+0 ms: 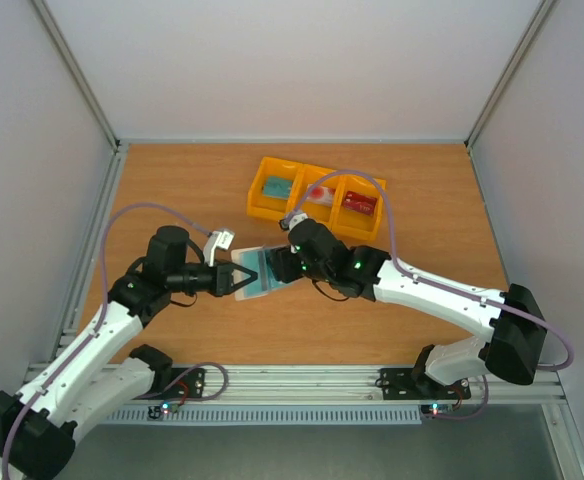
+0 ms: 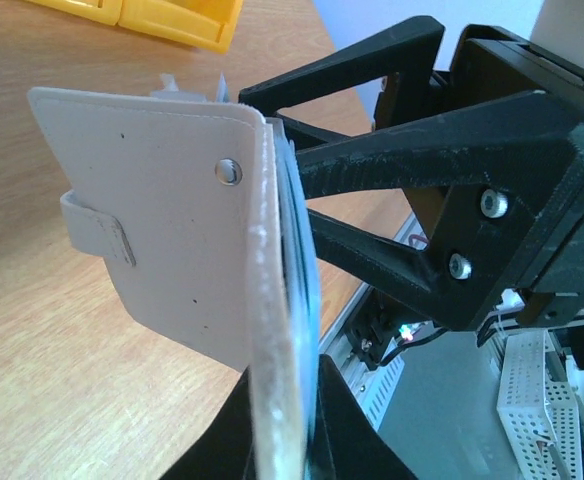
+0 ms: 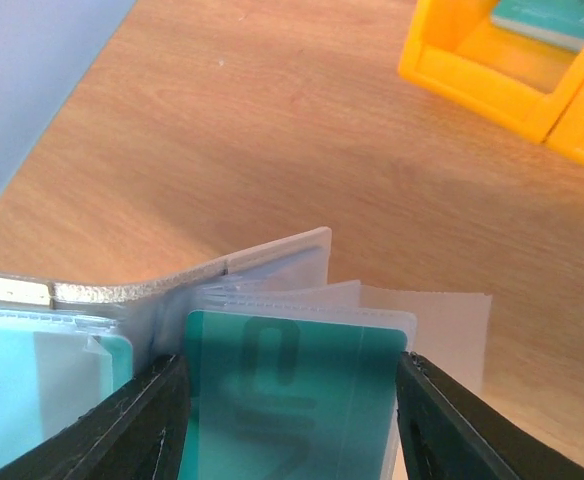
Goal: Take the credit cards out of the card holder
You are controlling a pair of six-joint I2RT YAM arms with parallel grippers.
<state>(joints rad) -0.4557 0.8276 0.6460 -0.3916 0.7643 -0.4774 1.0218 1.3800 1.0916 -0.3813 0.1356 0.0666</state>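
The card holder (image 1: 259, 272) is lifted off the table, its cream cover (image 2: 162, 220) with the strap tab facing the left wrist camera. My left gripper (image 2: 284, 440) is shut on the holder's lower edge, a finger on each side. In the right wrist view the holder is fanned open into clear sleeves. A teal credit card (image 3: 287, 400) stands in the front sleeve. My right gripper (image 3: 292, 420) is part open, its fingers beside both side edges of that card. Another teal card (image 3: 32, 390) shows in a sleeve at the left. Three cards lie in the tray: teal (image 1: 275, 186), pinkish red-and-white (image 1: 320, 194), dark red (image 1: 360, 203).
The yellow three-compartment tray (image 1: 262, 212) stands on the wooden table behind the grippers, one card in each compartment. The two grippers meet nose to nose over the middle of the table (image 1: 412, 200). White walls enclose the table on three sides.
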